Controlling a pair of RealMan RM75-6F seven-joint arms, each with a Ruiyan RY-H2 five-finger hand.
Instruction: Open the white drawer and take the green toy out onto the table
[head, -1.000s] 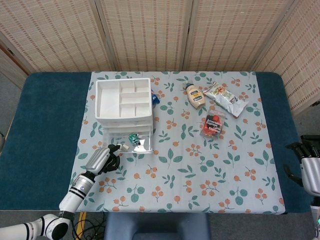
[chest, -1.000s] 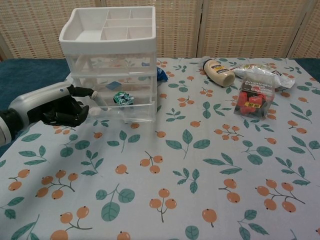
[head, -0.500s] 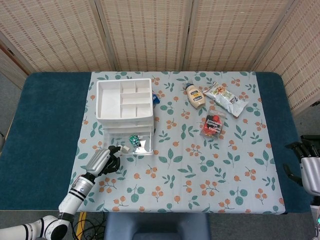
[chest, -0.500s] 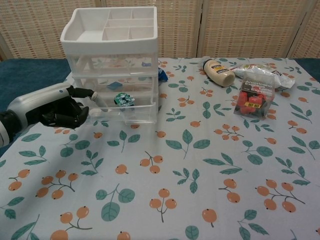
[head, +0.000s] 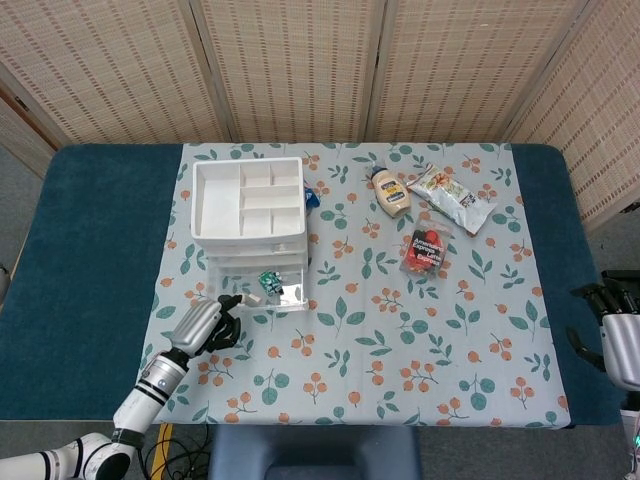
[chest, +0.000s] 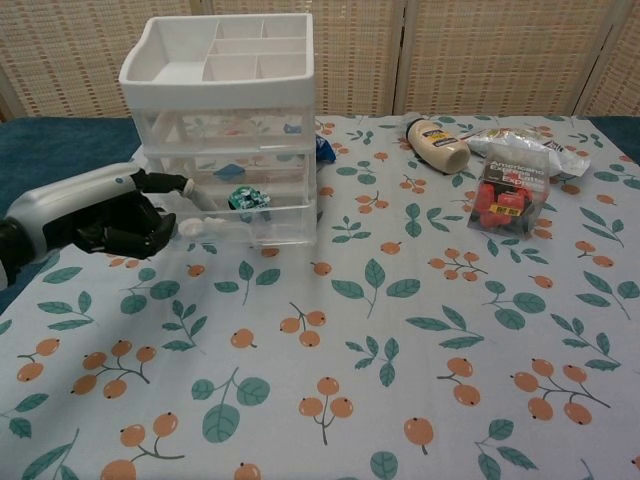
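The left hand (head: 205, 326) sits at the near-left corner of the drawer unit (head: 247, 198). In the chest view its dark fingers (chest: 135, 215) are curled in, one fingertip extended toward the handle end of the bottom drawer (chest: 250, 222); whether it actually grips the drawer front cannot be told.

The head view shows the bottom drawer standing out toward the near edge of the table (head: 90, 300), beyond the stack above it. The chest view shows instead the drawer's clear front wall and the one shut drawer above.

The green toy (chest: 242, 197) lies inside the bottom drawer, just right of the extended fingertip and behind the clear front. It is small and blocky; its long axis and facing cannot be made out in either view.

Well right of the fingers lie a mayonnaise bottle (head: 390, 191), cap toward the far side, a red snack packet (head: 424, 250), and a white snack bag (head: 456, 198).

The right hand (head: 615, 335) appears only in the head view, at the table's right edge, fingers spread apart, holding nothing.
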